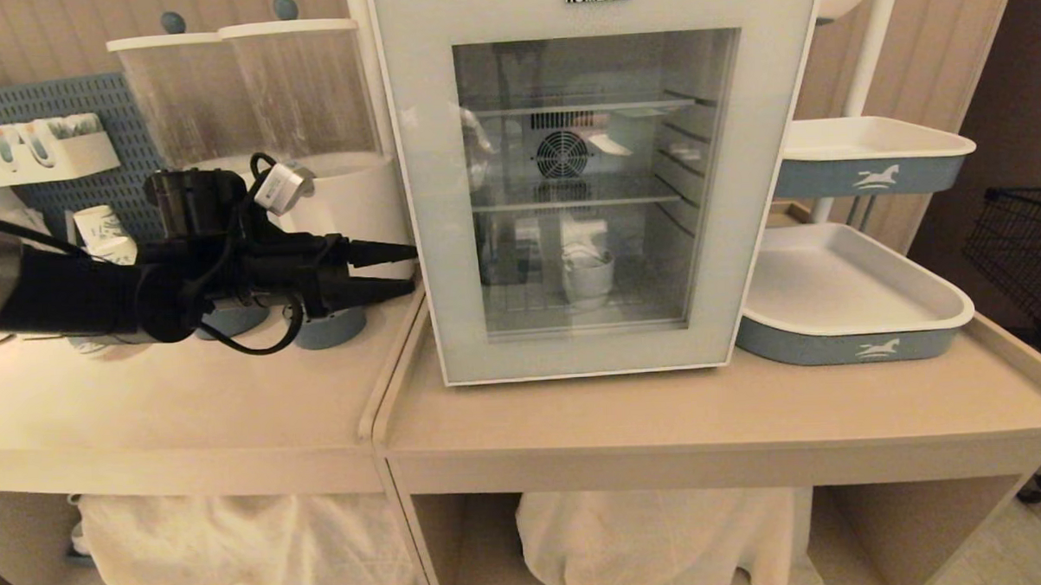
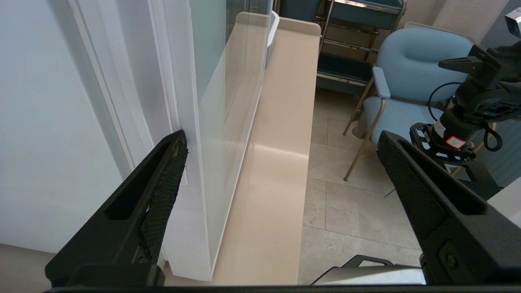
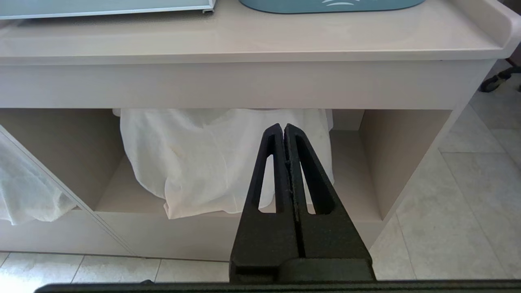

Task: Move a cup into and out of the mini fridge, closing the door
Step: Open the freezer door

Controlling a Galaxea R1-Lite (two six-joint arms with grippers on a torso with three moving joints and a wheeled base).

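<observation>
Standing on the pale counter [image 1: 715, 407], just beyond the fingertips of the left gripper [image 1: 411, 266]: the mini fridge [image 1: 599, 186], its top cut off above the "HOMESUN" lettering. Door [image 1: 768, 189] shut flat against the cabinet, glass dim with reflections, so that interior detail is hard to make out. Seen through the pane, well past the fingertips on the lowest wire shelf: the cup [image 1: 587, 277], white and squat; handle and logo not distinguishable. Rear fan [image 1: 561, 154] visible behind the middle shelf.

Reaching level from the left toward the door's near edge: left gripper, jaws spread wide, holding nothing. In the left wrist view [image 2: 281, 146] one finger [image 2: 163, 191] lying beside the seam between door and cabinet, contact not certain; the other finger out over the floor. Handle recess not discernible from either view.

Behind the left arm, partly hidden by it: two clear-topped dispensers [image 1: 306, 92], their blue bases showing below it. On the far side of the fridge from the gripper: two white-and-blue trays [image 1: 850, 303], the upper one partly cut by the fridge.

Hanging below counter level, outside the head view: right gripper [image 3: 283, 127], fingers pressed together and empty, pointing at a white cloth [image 3: 195, 162] bundled in the open compartment under the counter.
</observation>
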